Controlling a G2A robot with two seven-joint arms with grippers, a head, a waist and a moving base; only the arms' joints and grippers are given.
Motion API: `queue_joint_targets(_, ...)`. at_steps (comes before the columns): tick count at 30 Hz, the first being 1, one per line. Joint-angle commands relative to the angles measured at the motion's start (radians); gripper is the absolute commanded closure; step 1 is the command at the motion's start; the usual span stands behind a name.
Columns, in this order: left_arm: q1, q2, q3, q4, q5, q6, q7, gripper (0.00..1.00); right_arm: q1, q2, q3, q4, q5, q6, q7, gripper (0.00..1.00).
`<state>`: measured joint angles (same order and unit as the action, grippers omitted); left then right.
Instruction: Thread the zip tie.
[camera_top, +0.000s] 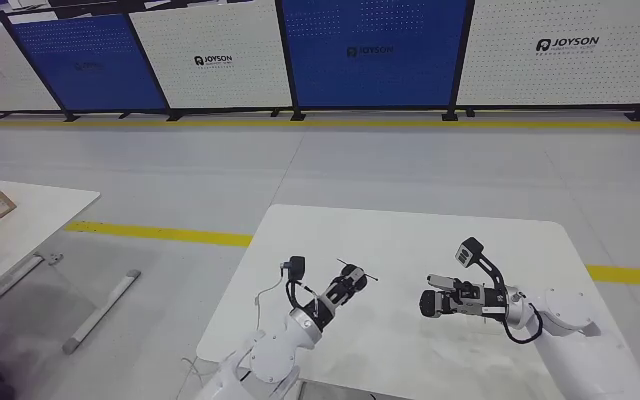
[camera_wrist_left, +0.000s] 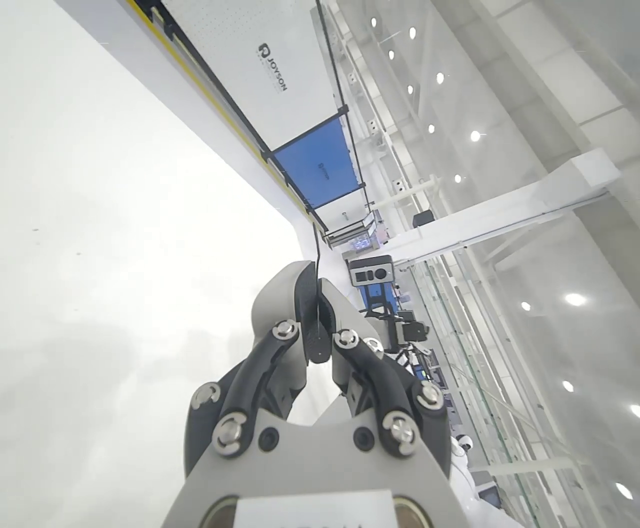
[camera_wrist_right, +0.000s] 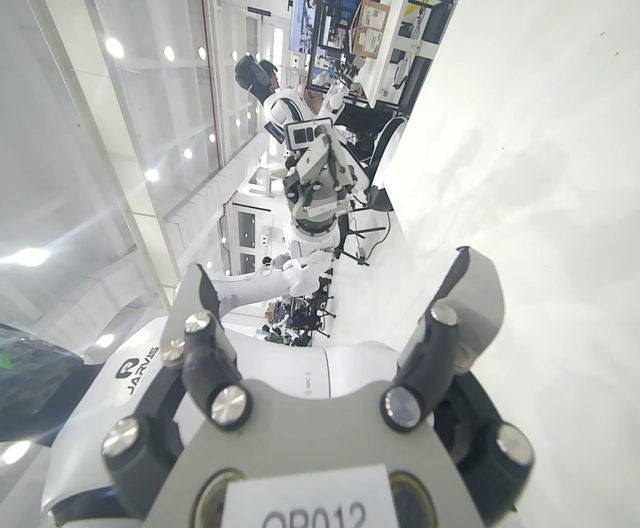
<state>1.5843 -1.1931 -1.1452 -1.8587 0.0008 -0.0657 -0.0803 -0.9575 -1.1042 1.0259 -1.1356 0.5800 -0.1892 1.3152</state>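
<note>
left gripper (camera_wrist_left: 318, 295) pinching zip tie (camera_wrist_left: 316, 245) | right gripper (camera_wrist_right: 332, 272) open, empty | zip tie's light, whippy (I'd grab near its tip)

The zip tie (camera_wrist_left: 316, 245) lay partly hidden inside the left end effector (camera_wrist_left: 318, 287); at six o'clock the worktop (camera_top: 400, 230) was cut off.

Robotics lab, perforated partition panels (camera_top: 370, 50), yellow floor line (camera_top: 160, 233), ceiling lights (camera_wrist_left: 575, 299)
</note>
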Motion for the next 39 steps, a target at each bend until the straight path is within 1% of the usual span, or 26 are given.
queue_joint_targets(1, 0.023, 0.0, 0.001, -0.038, -0.01, -0.054, 0.011, 1.0, 0.0, 0.0, 0.0, 0.0, 0.0, 0.0, 0.0, 0.0)
queue_joint_targets(4, 0.066, 0.0, 0.003, -0.105, -0.026, -0.132, 0.035, 1.0, 0.0, 0.0, 0.0, 0.0, 0.0, 0.0, 0.0, 0.0)
queue_joint_targets(6, 0.097, 0.0, 0.007, -0.148, -0.03, -0.176, 0.048, 1.0, 0.0, 0.0, 0.0, 0.0, 0.0, 0.0, 0.0, 0.0)
queue_joint_targets(7, 0.108, 0.001, 0.01, -0.165, -0.03, -0.19, 0.051, 1.0, 0.0, 0.0, 0.0, 0.0, 0.0, 0.0, 0.0, 0.0)
queue_joint_targets(8, 0.119, 0.001, 0.013, -0.177, -0.028, -0.199, 0.052, 1.0, 0.0, 0.0, 0.0, 0.0, 0.0, 0.0, 0.0, 0.0)
queue_joint_targets(9, 0.127, 0.002, 0.013, -0.182, -0.018, -0.196, 0.048, 1.0, 0.0, 0.0, 0.0, 0.0, 0.0, 0.0, 0.0, 0.0)
queue_joint_targets(16, 0.127, 0.002, 0.013, -0.182, -0.018, -0.196, 0.048, 1.0, 0.0, 0.0, 0.0, 0.0, 0.0, 0.0, 0.0, 0.0)
queue_joint_targets(17, 0.124, 0.002, 0.012, -0.178, -0.016, -0.192, 0.051, 1.0, 0.0, 0.0, 0.0, 0.0, 0.0, 0.0, 0.0, 0.0)
queue_joint_targets(19, 0.108, 0.0, 0.017, -0.152, 0.012, -0.166, 0.067, 1.0, 0.0, 0.0, 0.0, 0.0, 0.0, 0.0, 0.0, 0.0)
queue_joint_targets(23, 0.059, -0.01, 0.062, -0.085, 0.144, -0.125, 0.129, 1.0, 0.0, 0.0, 0.0, 0.0, 0.0, 0.0, 0.0, 0.0)
queue_joint_targets(26, 0.03, -0.016, 0.089, -0.036, 0.191, -0.083, 0.154, 1.0, 0.0, 0.0, 0.0, 0.0, 0.0, 0.0, 0.0, 0.0)
queue_joint_targets(28, 0.004, -0.021, 0.11, 0.01, 0.246, -0.051, 0.168, 1.0, 0.0, 0.0, 0.0, 0.0, 0.0, 0.0, 0.0, 0.0)
queue_joint_targets(29, -0.006, -0.023, 0.121, 0.028, 0.263, -0.044, 0.174, 1.0, 0.0, 0.0, 0.0, 0.0, 0.0, 0.0, 0.0, 0.0)
queue_joint_targets(30, -0.016, -0.027, 0.135, 0.043, 0.261, -0.044, 0.183, 1.0, 0.0, 0.0, 0.0, 0.0, 0.0, 0.0, 0.0, 0.0)
queue_joint_targets(39, -0.017, -0.028, 0.138, 0.046, 0.254, -0.045, 0.182, 1.0, 0.0, 0.0, 0.0, 0.0, 0.0, 0.0, 0.0, 0.0)
